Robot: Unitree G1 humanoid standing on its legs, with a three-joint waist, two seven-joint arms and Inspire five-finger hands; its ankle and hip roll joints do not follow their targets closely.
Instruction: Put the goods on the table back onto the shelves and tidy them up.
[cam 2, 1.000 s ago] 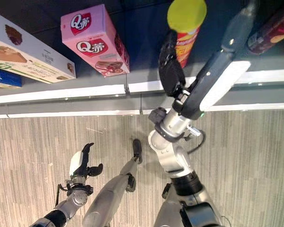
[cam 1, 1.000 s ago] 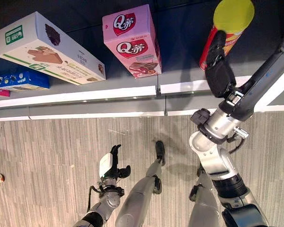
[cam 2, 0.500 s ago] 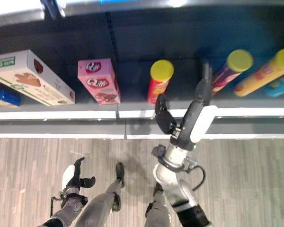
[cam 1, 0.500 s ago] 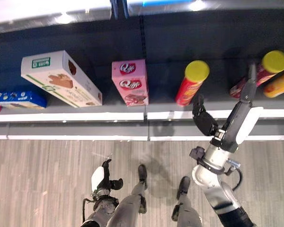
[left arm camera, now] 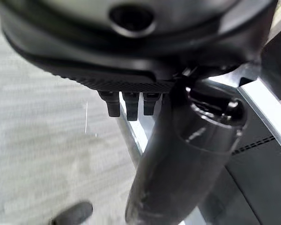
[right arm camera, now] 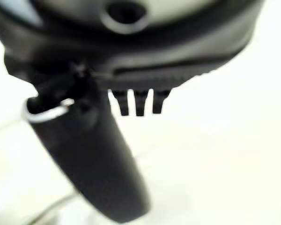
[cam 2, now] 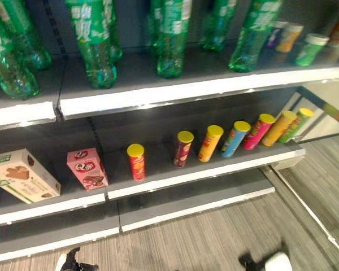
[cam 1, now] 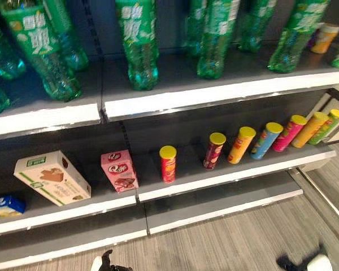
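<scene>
Left eye view, nearest first: at the bottom edge, over grey wood-look floor [cam 1: 226, 243], the left hand [cam 1: 104, 263] shows just its dark fingertips and a white cover on its back. Right hand [cam 1: 305, 262] is a blurred dark-and-white shape at bottom right. Left wrist view: left hand [left arm camera: 131, 89] has short fingertips [left arm camera: 113, 104] poking straight out past the palm, thumb extended, holding nothing. Right wrist view: right hand [right arm camera: 136, 89] looks the same, fingers [right arm camera: 139, 104] straight, thumb out, empty, w/ a pale blurred background.

Past the floor, a low shelf [cam 1: 214, 206] w/ a white front edge. Above it, the middle shelf [cam 1: 231, 175] carries the goods. From robot's left: blue box [cam 1: 4, 205] at the edge of view, tan biscuit box [cam 1: 52, 178], pink snack box [cam 1: 119, 171], both upright. Then a row of upright chip cans: red can w/ yellow lid [cam 1: 168, 164], dark red can [cam 1: 214, 151], orange can [cam 1: 240, 145], blue can [cam 1: 266, 140], pink can [cam 1: 288, 133], yellow can [cam 1: 309, 129], green can [cam 1: 327, 125], close together to the right.

Farthest, the top shelf [cam 1: 175, 99] holds green drink bottles [cam 1: 137, 42] in a row, plus small cups [cam 2: 313, 49] at far right.
</scene>
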